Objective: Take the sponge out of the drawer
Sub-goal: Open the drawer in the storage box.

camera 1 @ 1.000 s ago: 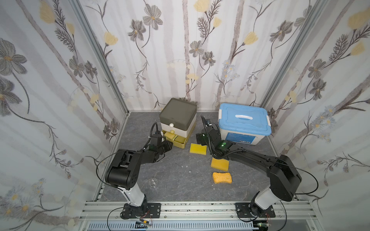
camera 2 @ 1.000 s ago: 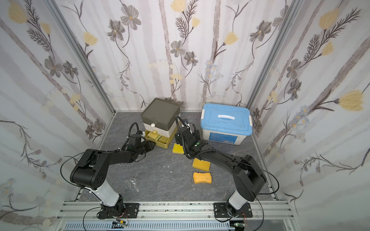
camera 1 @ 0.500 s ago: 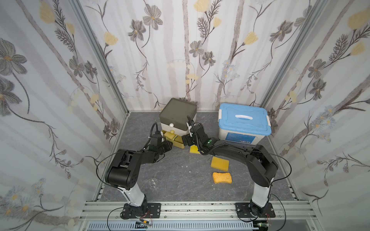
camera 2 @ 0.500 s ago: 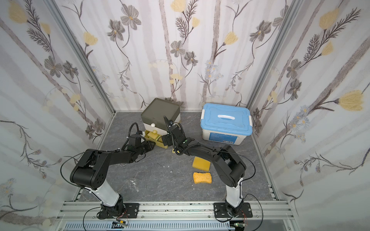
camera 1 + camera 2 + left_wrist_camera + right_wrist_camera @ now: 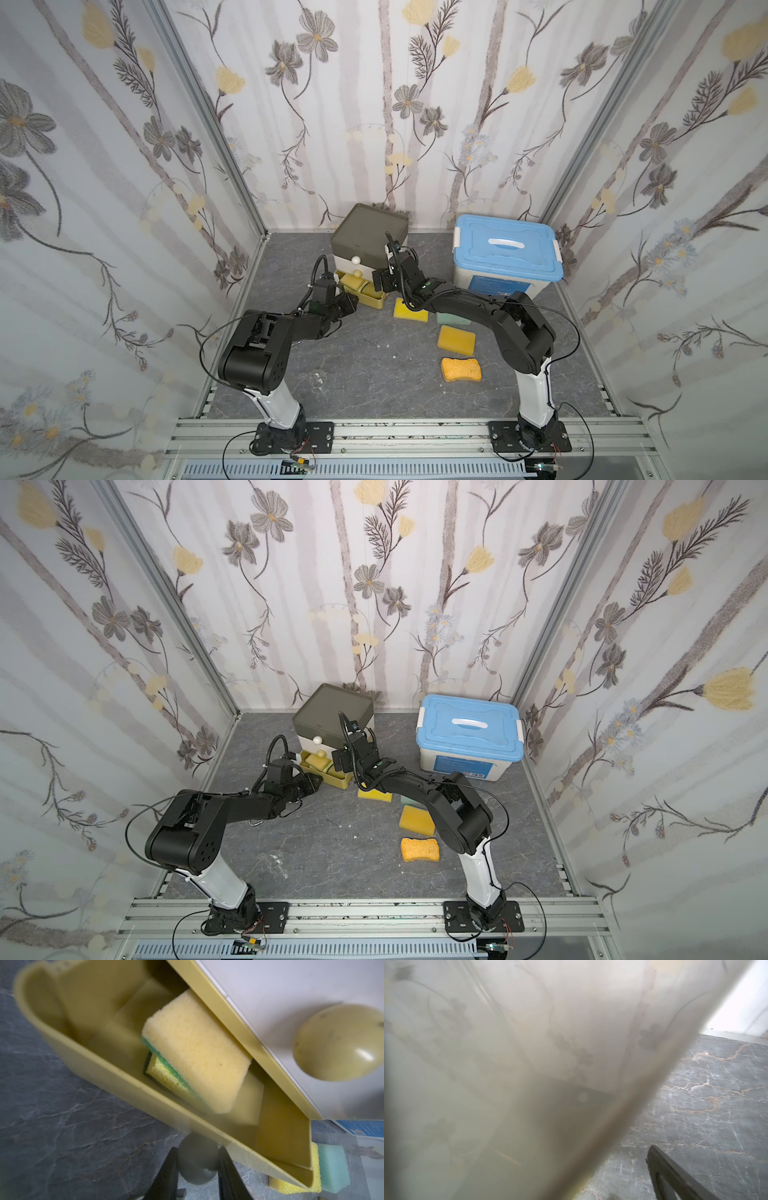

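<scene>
Two sponges sit stacked in the pulled-out drawer [image 5: 89, 991], centre of the left wrist frame. The top sponge [image 5: 197, 1049] looks light and squashy, so pinch its long sides. The left gripper [image 5: 198, 1159] clamps the drawer knob [image 5: 196, 1169]; the right gripper [image 5: 382, 281] gapes wide, apparently empty.

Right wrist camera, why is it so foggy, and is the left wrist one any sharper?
Right wrist view: a pale glossy surface sits very close to the lens, out of focus, faint flower shapes on it; only the table beyond is sharp. Left wrist view: the sponge in the drawer is crisp, the knob in the left tool soft. Both top views: even light, no glare.
</scene>
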Motion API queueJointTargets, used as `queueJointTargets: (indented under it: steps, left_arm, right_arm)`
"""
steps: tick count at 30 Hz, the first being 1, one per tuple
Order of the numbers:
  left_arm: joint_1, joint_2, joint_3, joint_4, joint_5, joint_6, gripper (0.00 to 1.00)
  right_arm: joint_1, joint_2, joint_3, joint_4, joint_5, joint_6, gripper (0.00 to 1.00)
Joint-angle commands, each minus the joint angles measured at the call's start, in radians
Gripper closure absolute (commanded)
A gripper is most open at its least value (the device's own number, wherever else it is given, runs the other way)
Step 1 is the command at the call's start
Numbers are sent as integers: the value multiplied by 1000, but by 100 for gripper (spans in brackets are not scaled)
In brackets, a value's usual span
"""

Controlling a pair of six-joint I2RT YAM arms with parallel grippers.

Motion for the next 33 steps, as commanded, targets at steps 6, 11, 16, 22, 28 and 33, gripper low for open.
queueJointTargets:
  steps: [6, 11, 16, 22, 28, 33]
  left_arm:
    - [4, -15, -12, -54, -40, 7, 74]
    - [3, -43, -23, -70, -40, 16, 74]
    - [3, -40, -22, -77, -45, 21, 73]
    - [4, -35, -20, -67, -20, 7, 73]
    - [3, -80, -50, -66, -21, -3, 73]
    - [4, -89, -64, -70, -29, -7, 73]
  right_arm:
    - [-48, 57, 41, -14, 24, 39, 0]
    - [-65, 83, 59, -15, 31, 45, 0]
    - [-78, 85, 65, -21, 30, 46, 0]
    - [-77, 63, 43, -10, 24, 46, 0]
    - [-77, 72, 60, -13, 15, 36, 0]
    - [-77, 85, 83, -16, 11, 30, 0]
